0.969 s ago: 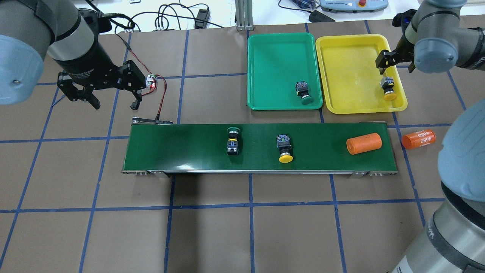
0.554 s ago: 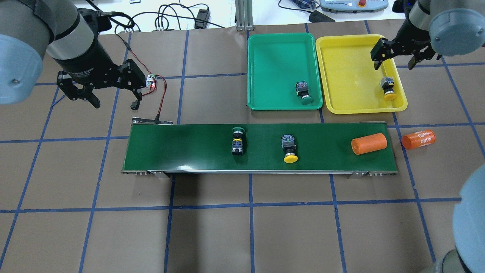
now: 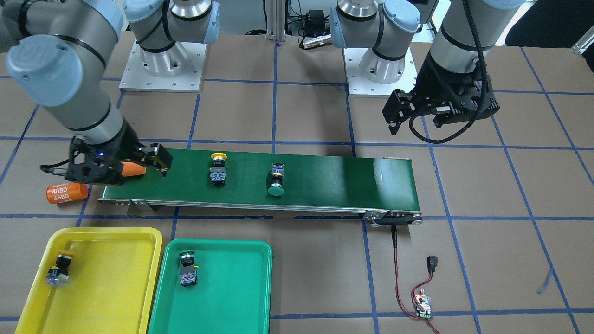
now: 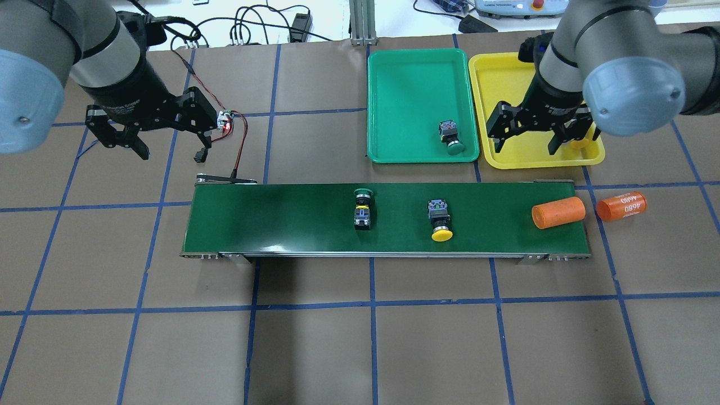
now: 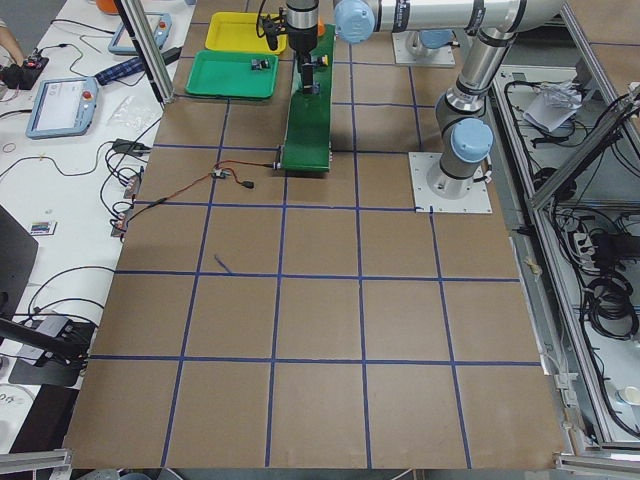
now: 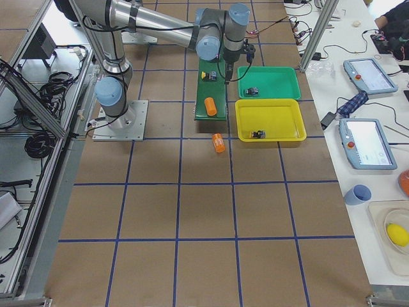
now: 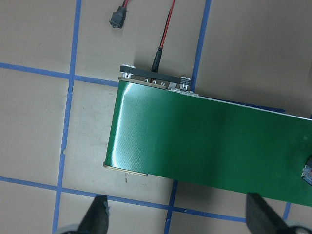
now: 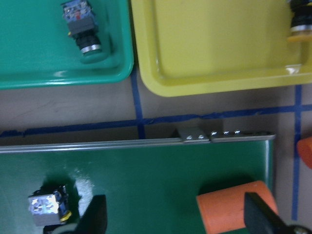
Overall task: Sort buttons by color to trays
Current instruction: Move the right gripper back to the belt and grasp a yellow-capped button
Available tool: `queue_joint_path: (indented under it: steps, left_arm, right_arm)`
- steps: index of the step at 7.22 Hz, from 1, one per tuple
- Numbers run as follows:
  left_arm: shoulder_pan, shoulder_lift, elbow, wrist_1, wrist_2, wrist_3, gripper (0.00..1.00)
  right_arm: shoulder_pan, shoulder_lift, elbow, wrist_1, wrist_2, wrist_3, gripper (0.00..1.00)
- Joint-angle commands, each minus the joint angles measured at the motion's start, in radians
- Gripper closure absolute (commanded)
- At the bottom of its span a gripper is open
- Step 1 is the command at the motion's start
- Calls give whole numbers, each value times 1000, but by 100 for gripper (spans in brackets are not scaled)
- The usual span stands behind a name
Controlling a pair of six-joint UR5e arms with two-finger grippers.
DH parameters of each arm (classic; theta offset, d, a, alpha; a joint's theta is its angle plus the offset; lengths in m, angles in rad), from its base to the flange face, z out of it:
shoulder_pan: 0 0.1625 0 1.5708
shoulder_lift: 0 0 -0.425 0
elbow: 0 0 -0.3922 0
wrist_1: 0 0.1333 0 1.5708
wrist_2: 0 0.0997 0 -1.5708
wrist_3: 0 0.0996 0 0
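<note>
Right gripper (image 4: 524, 145), jaws spread and empty, has swung from the far-right corner of the bright yellow plastic tray (image 4: 475, 95) to its near rim, pointing down; left gripper (image 4: 171, 155) stays released.

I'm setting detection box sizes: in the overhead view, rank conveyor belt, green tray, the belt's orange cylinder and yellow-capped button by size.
Largest to smallest:
conveyor belt
green tray
orange cylinder on belt
yellow-capped button
</note>
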Motion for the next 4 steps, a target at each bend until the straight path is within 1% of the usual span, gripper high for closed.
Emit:
queue_joint_path:
  steps: [1, 3, 4]
  left_arm:
    - [0, -2, -1, 0, 3, 0, 0]
    - [0, -1, 2, 0, 0, 0, 0]
    - [0, 1, 1, 0, 3, 0, 0]
  right_arm:
    - [117, 33, 24, -33, 24, 84, 0]
    - [128, 62, 32, -35, 23, 81, 0]
    - [128, 87, 32, -35, 3, 78, 0]
